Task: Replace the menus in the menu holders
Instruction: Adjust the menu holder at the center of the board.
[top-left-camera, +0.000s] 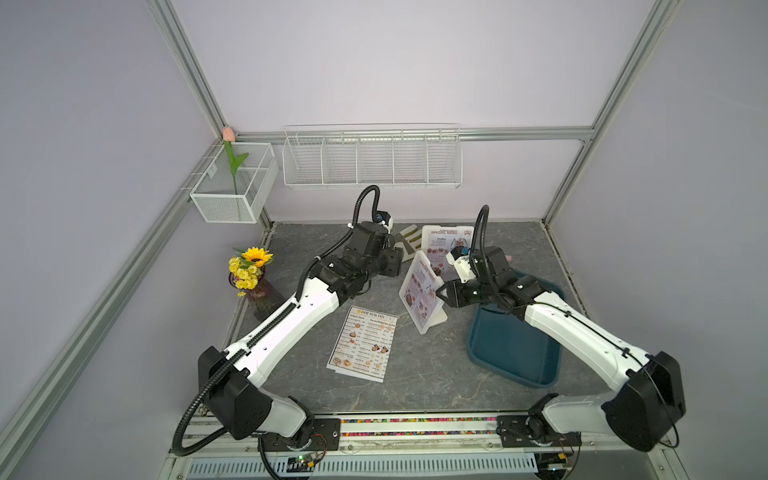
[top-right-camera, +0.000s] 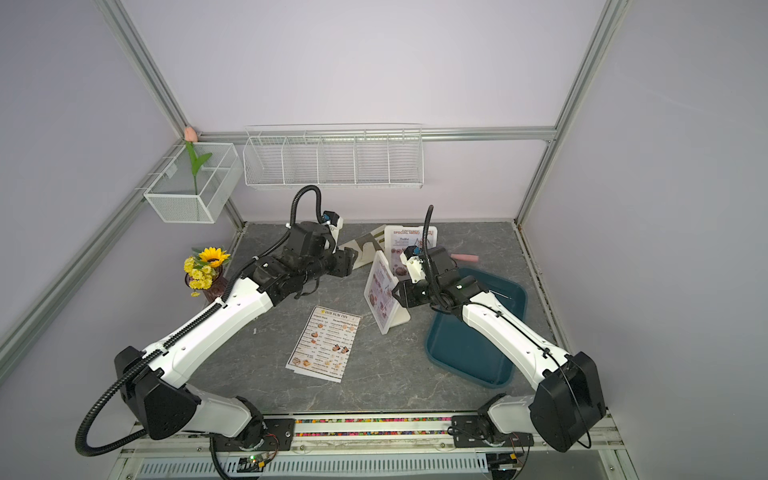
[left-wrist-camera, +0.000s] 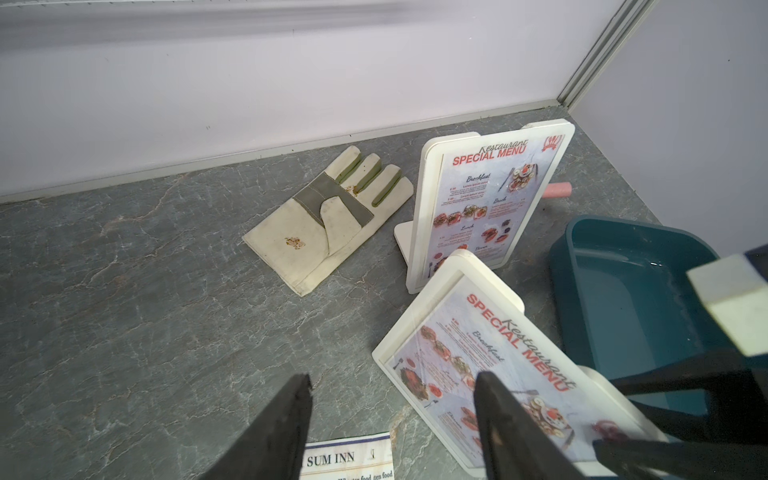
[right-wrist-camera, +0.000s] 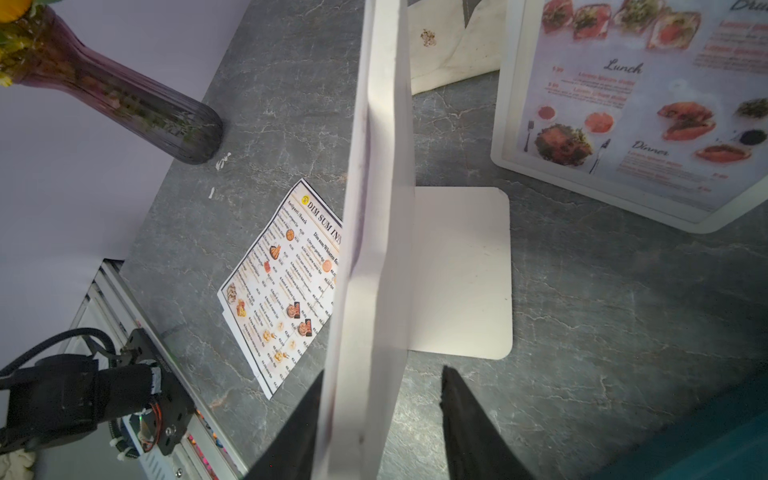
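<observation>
On grey desk (top-left-camera: 415, 374): straddled menu holder (right-wrist-camera: 374, 208) edge inside right end effector (right-wrist-camera: 382, 372), spread, unpinched. Left end effector (left-wrist-camera: 392, 376) spread, idle. Better centred before closing.

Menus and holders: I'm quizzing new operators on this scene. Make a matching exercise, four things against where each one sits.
Things:
1. DIM SUM INN menu
2. near menu holder
3. far menu holder
4. glove

Places:
A. between the jaws of the right gripper
B. cream, lying flat by the back wall
C. paper, flat in the middle of the tabletop
D. standing upright beside the glove

Pairs: 1-C, 2-A, 3-D, 4-B
</observation>
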